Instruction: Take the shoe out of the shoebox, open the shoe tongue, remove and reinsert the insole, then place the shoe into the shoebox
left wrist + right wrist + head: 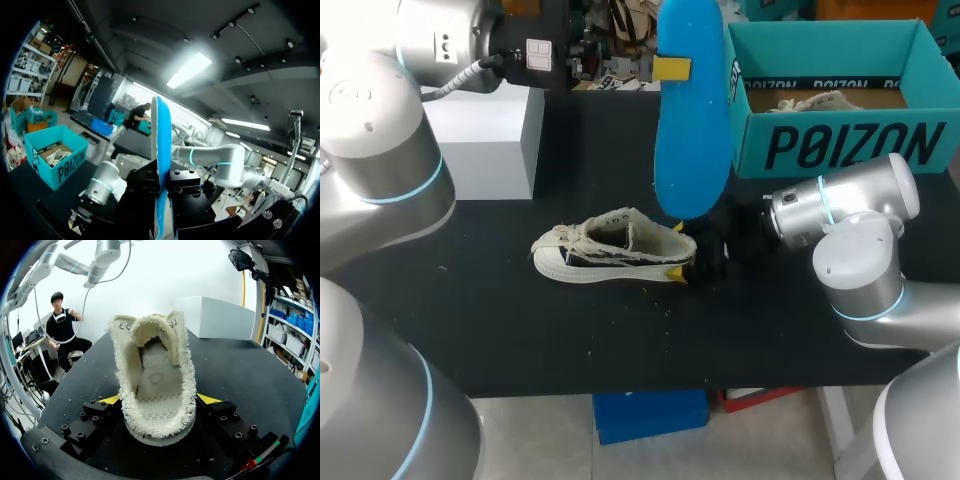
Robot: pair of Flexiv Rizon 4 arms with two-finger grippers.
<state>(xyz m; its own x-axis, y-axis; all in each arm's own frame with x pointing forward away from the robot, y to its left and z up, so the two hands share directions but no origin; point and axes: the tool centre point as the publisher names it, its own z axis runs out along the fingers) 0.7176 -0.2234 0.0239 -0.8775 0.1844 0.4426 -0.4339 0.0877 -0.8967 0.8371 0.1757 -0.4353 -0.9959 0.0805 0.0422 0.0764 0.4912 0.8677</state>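
Note:
A cream canvas shoe (605, 247) lies on its sole in the middle of the black table, toe to the left. My right gripper (678, 251) is shut on its heel, one yellow tip on each side. In the right wrist view the shoe (155, 365) gapes between the gripper's (160, 400) fingers, its tongue pulled forward and the bare footbed showing. The blue insole (692, 120) hangs upright above the shoe's heel, my left gripper (667, 68) shut on its upper part. In the left wrist view the insole (161, 150) stands edge-on between the left gripper's (161, 186) fingers.
The teal shoebox (840, 145) stands open at the back right with something beige (817, 100) inside. A white block (485, 140) stands at the back left. Bare black table (520, 330) lies in front of the shoe.

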